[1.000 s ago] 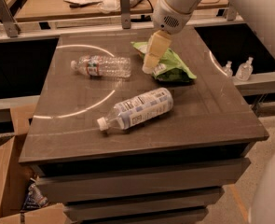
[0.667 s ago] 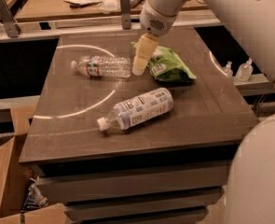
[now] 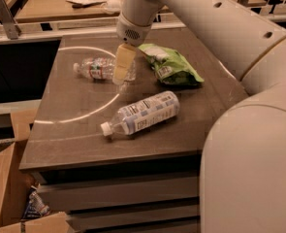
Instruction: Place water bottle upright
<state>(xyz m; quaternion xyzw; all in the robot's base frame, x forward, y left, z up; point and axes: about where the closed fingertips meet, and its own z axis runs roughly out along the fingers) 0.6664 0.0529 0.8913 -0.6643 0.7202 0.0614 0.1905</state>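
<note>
Jaws apart or together, I can't tell; gripper [image 3: 118,79] hangs over base end of water bottle [image 3: 96,68] lying on worktop [image 3: 70,130], green bag [image 3: 174,66] and fatter bottle [image 3: 145,113] nearby

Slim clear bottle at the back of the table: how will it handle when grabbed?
The water bottle lies on its side, round, so a nudge likely rolls it. Ribbed clear plastic probably flexes under squeeze. The gripper hangs over its base end; grasped there it may pivot.
</note>
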